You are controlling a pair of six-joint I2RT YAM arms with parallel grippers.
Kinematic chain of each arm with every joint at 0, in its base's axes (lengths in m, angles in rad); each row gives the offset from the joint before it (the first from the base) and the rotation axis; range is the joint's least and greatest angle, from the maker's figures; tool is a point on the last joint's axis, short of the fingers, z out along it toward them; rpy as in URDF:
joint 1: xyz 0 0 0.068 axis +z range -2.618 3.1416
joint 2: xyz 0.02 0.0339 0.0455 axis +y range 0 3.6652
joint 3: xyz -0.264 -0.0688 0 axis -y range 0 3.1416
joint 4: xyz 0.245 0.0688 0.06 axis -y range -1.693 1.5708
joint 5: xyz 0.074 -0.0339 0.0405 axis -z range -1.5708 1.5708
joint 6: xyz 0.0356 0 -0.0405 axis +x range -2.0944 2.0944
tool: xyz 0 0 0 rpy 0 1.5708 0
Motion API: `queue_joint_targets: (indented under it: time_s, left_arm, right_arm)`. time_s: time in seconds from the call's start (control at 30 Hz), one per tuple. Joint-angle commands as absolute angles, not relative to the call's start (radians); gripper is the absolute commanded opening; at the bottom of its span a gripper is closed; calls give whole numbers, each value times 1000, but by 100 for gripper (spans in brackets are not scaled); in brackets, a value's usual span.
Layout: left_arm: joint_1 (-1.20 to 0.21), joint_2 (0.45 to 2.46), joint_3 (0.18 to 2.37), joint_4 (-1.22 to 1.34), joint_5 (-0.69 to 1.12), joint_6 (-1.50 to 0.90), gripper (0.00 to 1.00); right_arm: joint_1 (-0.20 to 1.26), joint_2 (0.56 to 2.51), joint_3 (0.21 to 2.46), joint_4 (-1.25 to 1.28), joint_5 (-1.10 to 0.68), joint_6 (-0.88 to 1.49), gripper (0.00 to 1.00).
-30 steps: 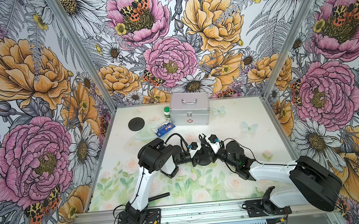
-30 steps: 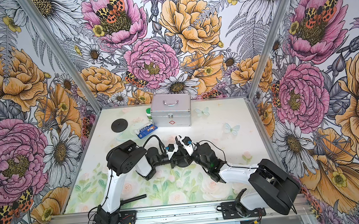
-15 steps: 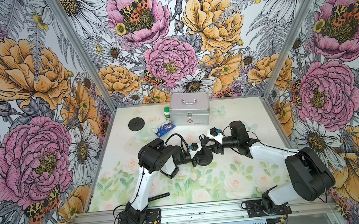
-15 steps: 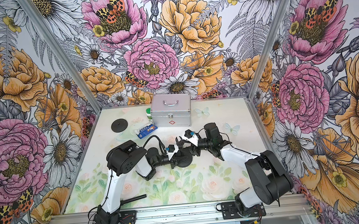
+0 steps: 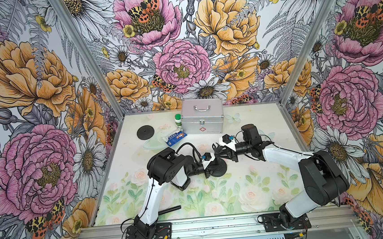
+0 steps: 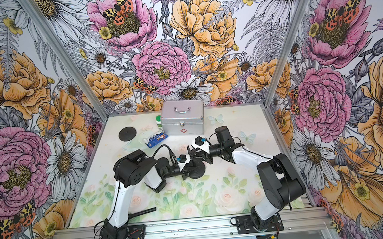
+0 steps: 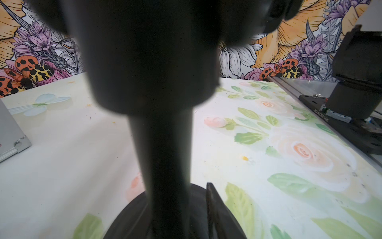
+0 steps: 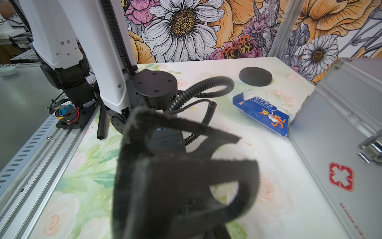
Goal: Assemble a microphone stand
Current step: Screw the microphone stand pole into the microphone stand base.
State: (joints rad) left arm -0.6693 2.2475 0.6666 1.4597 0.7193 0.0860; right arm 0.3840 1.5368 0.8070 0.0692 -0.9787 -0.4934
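Note:
In both top views the microphone stand stands mid-table: a round black base [image 5: 221, 169] [image 6: 199, 169] with a short upright pole. My left gripper [image 5: 211, 167] [image 6: 187, 168] is part open low around that pole. In the left wrist view the pole [image 7: 165, 155] rises from the base [image 7: 128, 217], with one finger [image 7: 213, 207] beside it and a thicker blurred part above. From the right, my right gripper [image 5: 221, 150] [image 6: 195, 153] is shut on the black U-shaped microphone clip [image 5: 215, 147] [image 6: 190, 151] at the pole's top. The clip [image 8: 182, 180] fills the right wrist view.
A second black disc [image 5: 145, 133] lies at the back left. Near it are a blue bandage pack [image 5: 174, 137], a green-capped bottle [image 5: 178, 121] and a silver case [image 5: 202, 118]. A loose black rod [image 5: 169, 210] lies by the left arm's foot near the front rail.
The right arm turned its hand in place. Its jaws opened and closed again on the clip. The left arm and the stand stayed put.

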Motion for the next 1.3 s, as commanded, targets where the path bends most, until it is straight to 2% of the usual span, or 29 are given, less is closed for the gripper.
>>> queue_joint_targets:
  time_s: [0.0, 0.13, 0.2, 0.23, 0.3, 0.33, 0.37, 0.4, 0.43, 0.53, 0.63, 0.83, 1.0, 1.17, 1.27]
  left_arm:
    - [-678, 2282, 649, 1413, 736, 79, 34]
    - [-680, 2287, 657, 1412, 736, 78, 34]
    - [-680, 2285, 660, 1412, 737, 74, 34]
    - [-682, 2284, 660, 1413, 737, 75, 34]
    - [-686, 2283, 656, 1412, 740, 77, 34]
    - [-686, 2285, 655, 1412, 741, 81, 34]
    - [-685, 2284, 654, 1413, 739, 83, 34]
    - [-684, 2283, 653, 1413, 736, 84, 34]
    - [-681, 2282, 653, 1412, 737, 81, 34]
    - [-685, 2283, 655, 1412, 739, 79, 34]
    - [-686, 2281, 650, 1412, 734, 89, 34]
    - [-690, 2279, 649, 1411, 736, 93, 34]
    - [-686, 2279, 652, 1412, 735, 88, 34]
    - [-685, 2283, 653, 1412, 735, 87, 34]
    - [-685, 2283, 653, 1413, 735, 86, 34]
  right_arm:
    - [447, 1490, 663, 249, -631, -264, 0]
    - [634, 1423, 423, 646, 91, 116, 0]
    - [715, 1426, 376, 728, 257, 177, 0]
    - [734, 1434, 375, 742, 267, 184, 0]
    - [737, 1445, 387, 747, 190, 162, 2]
    - [734, 1441, 396, 745, 122, 123, 16]
    - [727, 1435, 404, 730, 48, 80, 26]
    - [714, 1424, 416, 703, -51, 30, 34]
    - [695, 1417, 433, 661, -163, -21, 38]
    - [614, 1402, 468, 562, -472, -154, 42]
    - [520, 1398, 497, 481, -670, -250, 44]
    - [396, 1438, 613, 296, -902, -393, 44]
    - [380, 1490, 705, 219, -931, -423, 43]
    - [380, 1516, 732, 217, -905, -391, 28]
    - [391, 1491, 695, 261, -783, -303, 6]
